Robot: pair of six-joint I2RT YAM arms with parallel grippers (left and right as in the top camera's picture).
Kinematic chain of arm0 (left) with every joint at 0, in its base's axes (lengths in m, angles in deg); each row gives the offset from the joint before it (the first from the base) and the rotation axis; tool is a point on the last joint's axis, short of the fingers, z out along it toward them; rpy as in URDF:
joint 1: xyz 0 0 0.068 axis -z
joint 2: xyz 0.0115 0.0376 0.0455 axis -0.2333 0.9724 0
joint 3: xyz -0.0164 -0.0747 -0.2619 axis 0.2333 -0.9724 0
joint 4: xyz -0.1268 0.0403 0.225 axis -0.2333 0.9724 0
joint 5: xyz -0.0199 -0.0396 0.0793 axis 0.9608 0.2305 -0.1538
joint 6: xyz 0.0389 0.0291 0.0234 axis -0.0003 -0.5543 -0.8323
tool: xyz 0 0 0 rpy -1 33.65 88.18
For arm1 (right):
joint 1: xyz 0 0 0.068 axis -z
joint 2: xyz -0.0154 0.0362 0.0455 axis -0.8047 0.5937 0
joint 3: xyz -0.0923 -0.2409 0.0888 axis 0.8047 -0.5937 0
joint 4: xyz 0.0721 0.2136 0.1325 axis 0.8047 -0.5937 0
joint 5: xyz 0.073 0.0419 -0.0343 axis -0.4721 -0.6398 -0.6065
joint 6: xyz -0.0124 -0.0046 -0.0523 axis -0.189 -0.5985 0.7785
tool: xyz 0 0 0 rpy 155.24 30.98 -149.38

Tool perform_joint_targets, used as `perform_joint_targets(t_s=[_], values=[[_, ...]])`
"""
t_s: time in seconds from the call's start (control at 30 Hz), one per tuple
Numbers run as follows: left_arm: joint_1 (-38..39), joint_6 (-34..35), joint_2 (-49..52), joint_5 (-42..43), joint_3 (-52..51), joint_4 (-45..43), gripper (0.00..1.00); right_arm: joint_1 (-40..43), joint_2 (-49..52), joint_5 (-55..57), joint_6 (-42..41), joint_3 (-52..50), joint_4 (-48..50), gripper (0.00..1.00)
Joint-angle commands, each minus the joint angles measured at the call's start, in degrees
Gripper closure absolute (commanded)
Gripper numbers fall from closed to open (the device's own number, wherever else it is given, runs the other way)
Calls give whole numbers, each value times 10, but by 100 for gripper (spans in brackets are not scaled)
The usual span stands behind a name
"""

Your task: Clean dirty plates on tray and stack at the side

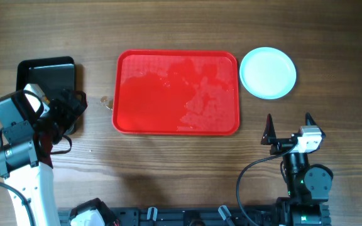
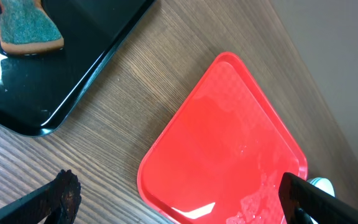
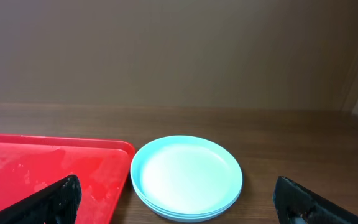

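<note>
Tray [image 1: 149,94]: red and big, with round corners and a raised rim. It lies flat in the middle of the wooden table [image 1: 181,169]. Its floor is bare red with shiny, wet-looking patches, most of them on its right half.

Black tray [image 1: 49,72]: smaller and glossy. It lies at the left side of the table, apart from the red one.

Plates [image 1: 268,73]: round and pale turquoise, in one stack. The stack sits on the table just beside the far right corner of the red tray. I cannot tell if it touches the rim. The top plate looks plain and clean. In the right wrist view, rims show one under another at the front edge. How many there are is hard to tell.

Left gripper [image 2: 178,186]: its two black fingers [image 2: 61,194] are spread wide apart with nothing between them. In the overhead view it sits at the near right corner of the black tray. Its camera looks across bare wood at the red tray.

Right gripper [image 1: 288,117]: its fingers are spread wide apart too, and they hold nothing. It sits over the table on the near side of the plates, pointing at them, apart from them.

Sponge [image 2: 27,28]: blue-green on top with an orange-brown edge. It lies on the black tray.

Mark [image 1: 105,100]: a tiny brown spot on the wood just left of the red tray. It is too small to tell what it is.
</note>
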Motion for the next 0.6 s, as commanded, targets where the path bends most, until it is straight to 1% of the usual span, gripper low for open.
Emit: perform_joint_targets(t_s=[0.0,0.13,0.27,0.37,0.4,0.43,0.57], values=[[-1,1,-26,9,-2,-1,0,-3,-8,8,7,-2,0,0],[6,1,-64,9,-2,-1,0,-3,-8,8,7,-2,0,1],[36,1,-119,9,-2,-1,0,-3,-8,8,7,-2,0,0],[77,1,-159,9,-2,-1,0,-3,-8,8,7,-2,0,0],[94,-9,-172,6,-2,-1,0,-3,-8,8,7,-2,0,0],[107,-21,-182,-3,-2,2,0,-3,-8,8,7,-2,0,0],[161,-21,-233,-40,-2,28,0,-3,-8,8,7,-2,0,0]])
